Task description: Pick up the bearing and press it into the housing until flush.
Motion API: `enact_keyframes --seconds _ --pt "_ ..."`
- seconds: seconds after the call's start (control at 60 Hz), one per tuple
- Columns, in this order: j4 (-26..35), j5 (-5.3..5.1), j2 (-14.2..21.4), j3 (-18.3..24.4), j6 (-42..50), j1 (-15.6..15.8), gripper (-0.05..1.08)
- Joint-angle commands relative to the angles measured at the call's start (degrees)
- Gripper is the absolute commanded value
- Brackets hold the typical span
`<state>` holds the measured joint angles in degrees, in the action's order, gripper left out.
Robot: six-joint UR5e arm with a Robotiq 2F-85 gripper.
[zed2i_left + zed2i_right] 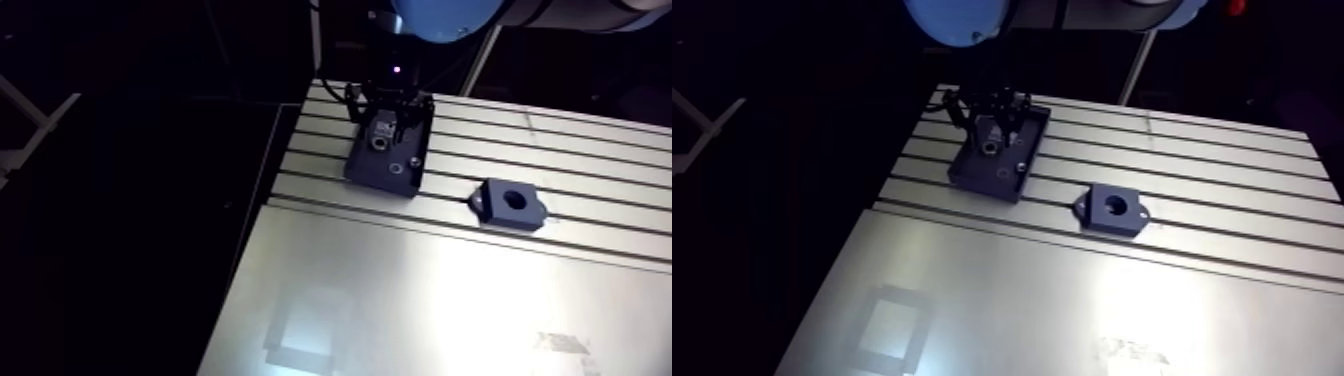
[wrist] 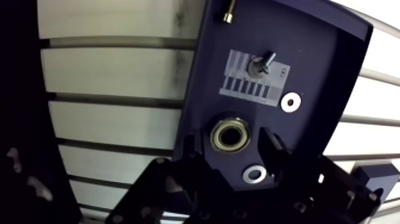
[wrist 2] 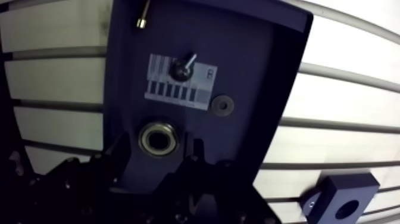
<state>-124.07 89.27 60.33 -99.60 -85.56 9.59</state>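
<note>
A metal bearing (image 2: 231, 134), a bright ring with a brassy inner race and a dark open centre, lies flat on the floor of a dark blue tray (image 2: 315, 53). It sits between the spread fingers of the gripper (image 2: 232, 142), with a gap on each side. In the arm view this spot is toward the tray's left side. The housing (image 1: 511, 204), a dark blue block with a round bore in its upward face and a small ear at its base, rests flat on the slotted table (image 1: 600, 150). It lies at about 4 o'clock from the tray, well apart from the bearing.
</note>
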Motion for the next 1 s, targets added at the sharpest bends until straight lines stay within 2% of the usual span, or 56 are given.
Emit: enact_keyframes --seconds 0.017,1.0 --pt "-0.1 0.07 0.0 0.0 0.0 0.0 0.43" --pt "-0.4 0.07 0.0 -0.3 0.0 0.0 0.47"
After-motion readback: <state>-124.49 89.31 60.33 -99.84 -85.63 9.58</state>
